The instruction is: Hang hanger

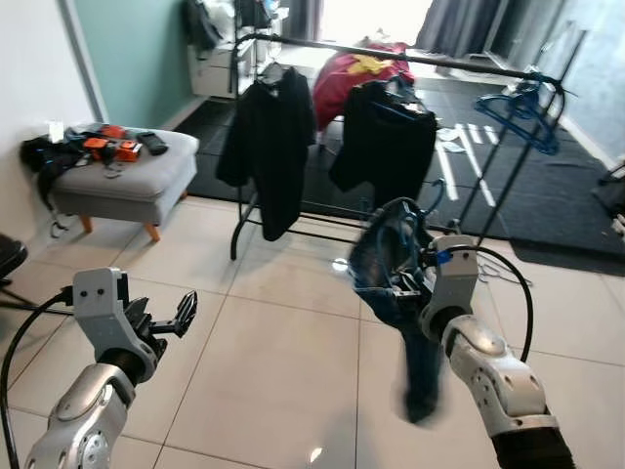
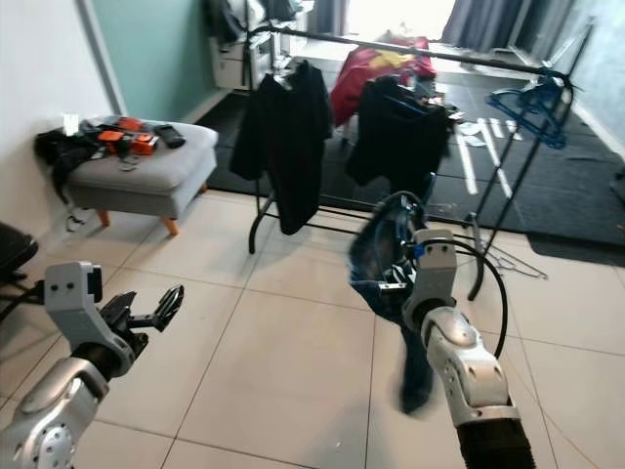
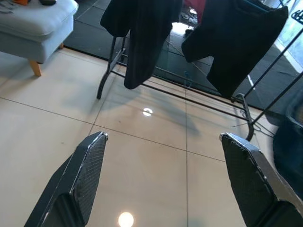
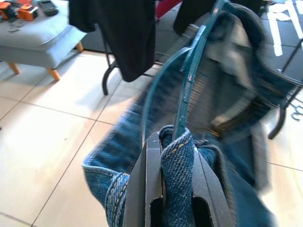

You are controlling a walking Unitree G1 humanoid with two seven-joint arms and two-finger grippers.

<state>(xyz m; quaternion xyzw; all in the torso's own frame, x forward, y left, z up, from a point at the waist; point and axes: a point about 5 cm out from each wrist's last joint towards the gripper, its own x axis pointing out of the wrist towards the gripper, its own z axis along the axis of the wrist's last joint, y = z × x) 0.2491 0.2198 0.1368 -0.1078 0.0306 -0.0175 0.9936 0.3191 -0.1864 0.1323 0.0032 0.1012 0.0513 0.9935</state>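
The right gripper [image 4: 173,163] pinches blue denim jeans [image 1: 395,283] draped on a teal plastic hanger [image 4: 189,71], at five o'clock from the black metal clothes rack [image 1: 391,51]. The left gripper [image 3: 163,177] hovers spread over beige floor tiles [image 3: 47,137].

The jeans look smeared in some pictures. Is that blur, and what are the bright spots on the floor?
In the left eye view the jeans held by the right gripper are smeared, probably by motion; in the right wrist view they blur further away but stay sharp at the fingers. In the left wrist view the tiled floor shows small glare spots, likely reflected lights.
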